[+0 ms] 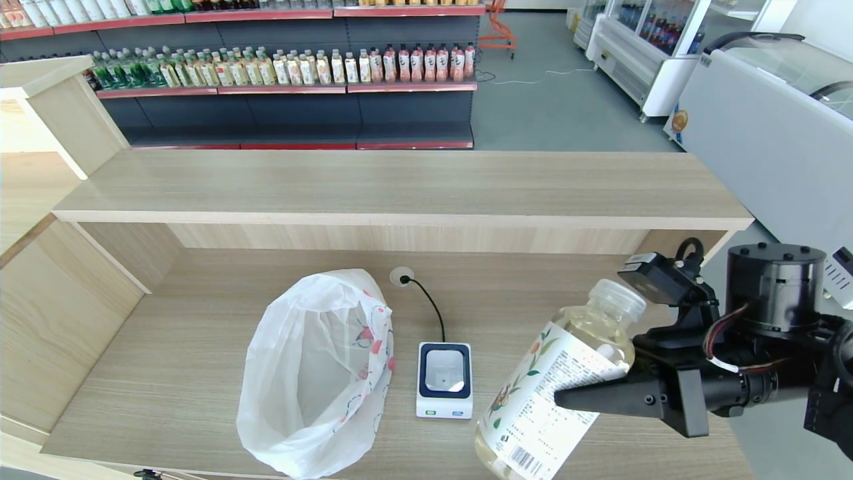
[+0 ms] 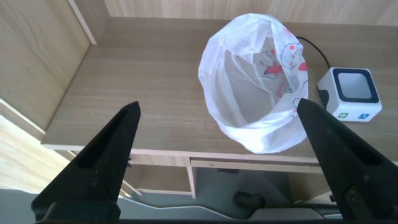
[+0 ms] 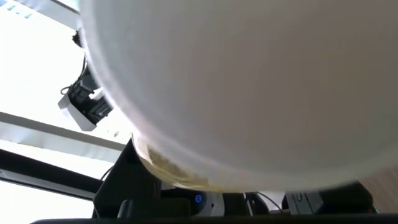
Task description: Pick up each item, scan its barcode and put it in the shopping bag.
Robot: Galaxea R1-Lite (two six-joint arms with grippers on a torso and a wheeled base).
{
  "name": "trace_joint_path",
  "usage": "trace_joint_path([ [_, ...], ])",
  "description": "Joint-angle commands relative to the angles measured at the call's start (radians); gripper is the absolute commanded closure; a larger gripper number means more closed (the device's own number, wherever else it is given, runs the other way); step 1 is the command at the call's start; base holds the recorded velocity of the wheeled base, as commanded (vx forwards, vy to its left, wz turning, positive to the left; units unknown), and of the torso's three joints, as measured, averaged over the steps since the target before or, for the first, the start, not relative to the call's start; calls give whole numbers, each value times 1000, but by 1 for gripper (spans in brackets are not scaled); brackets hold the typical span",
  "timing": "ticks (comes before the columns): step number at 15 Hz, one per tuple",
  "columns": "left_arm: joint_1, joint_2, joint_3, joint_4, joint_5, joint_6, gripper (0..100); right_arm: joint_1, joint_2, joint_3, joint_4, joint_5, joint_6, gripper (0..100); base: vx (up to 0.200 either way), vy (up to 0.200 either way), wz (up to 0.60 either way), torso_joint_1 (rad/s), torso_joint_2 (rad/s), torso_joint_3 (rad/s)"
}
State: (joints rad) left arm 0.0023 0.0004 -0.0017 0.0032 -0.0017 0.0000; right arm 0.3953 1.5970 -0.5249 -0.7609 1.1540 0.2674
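Lower right in the head view, the right gripper [image 1: 594, 381] clamps the tilted bottle [image 1: 556, 373] just right of the scanner [image 1: 445, 379], seemingly unscanned; the shopping bag [image 1: 313, 373] at lower centre looks empty, the left gripper [image 2: 217, 109] spread open.

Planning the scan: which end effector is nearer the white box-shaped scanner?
Right end effector, holding the clear bottle beside the white scanner; left end effector past the white plastic bag.
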Motion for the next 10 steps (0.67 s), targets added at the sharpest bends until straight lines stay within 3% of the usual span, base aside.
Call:
trace_joint_path([
  [1,1,0,0,0,0,0,0,25,-2,0,0,0,1,100,0,0,0,0,0,0],
  [10,1,0,0,0,0,0,0,45,-19,8,0,0,75,100,0,0,0,0,0,0],
])
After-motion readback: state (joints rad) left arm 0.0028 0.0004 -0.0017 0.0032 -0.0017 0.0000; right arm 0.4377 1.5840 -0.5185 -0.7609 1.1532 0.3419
